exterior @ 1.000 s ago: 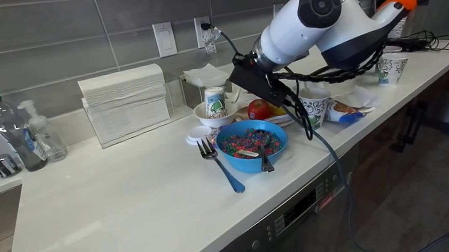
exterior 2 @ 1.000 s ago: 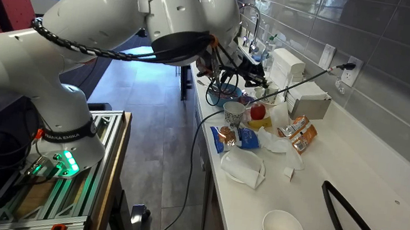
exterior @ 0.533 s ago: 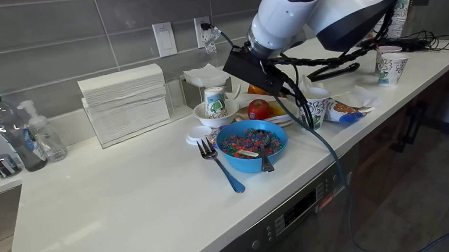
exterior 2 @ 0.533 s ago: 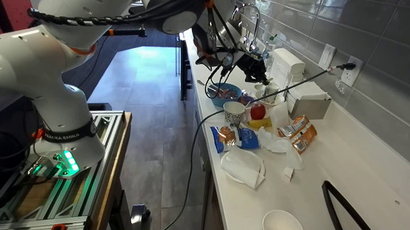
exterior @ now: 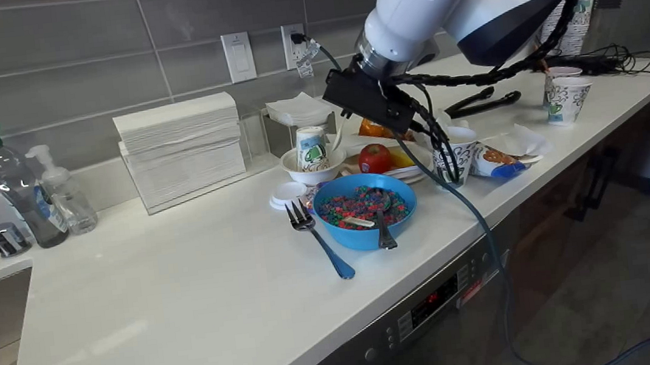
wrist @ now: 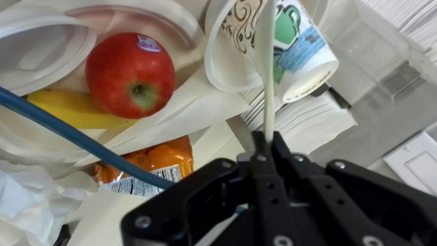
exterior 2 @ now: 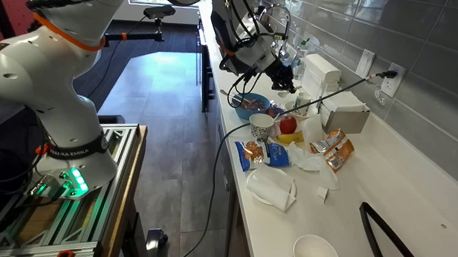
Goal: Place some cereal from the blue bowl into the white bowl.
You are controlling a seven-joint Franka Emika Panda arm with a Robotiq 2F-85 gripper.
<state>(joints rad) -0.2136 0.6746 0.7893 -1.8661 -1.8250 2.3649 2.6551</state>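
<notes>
Cereal (exterior: pixel 347 205) lies in the blue bowl (exterior: pixel 356 240), below and to one side of the gripper (wrist: pixel 268 139), whose jaws pinch a pale spoon (wrist: pixel 268 99); the white bowl (exterior: pixel 310 177) is beyond their tips.

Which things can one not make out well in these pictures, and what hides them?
White utensil in the jaws: wrist view, far end cut off by the top edge.
White bowl: wrist view, inside partly hidden by the patterned cup.
Cereal: both exterior views, depth hidden by the wall of the blue bowl.
Banana: wrist view, partly hidden by the apple.
Orange bag: wrist view, fine print too small.
</notes>
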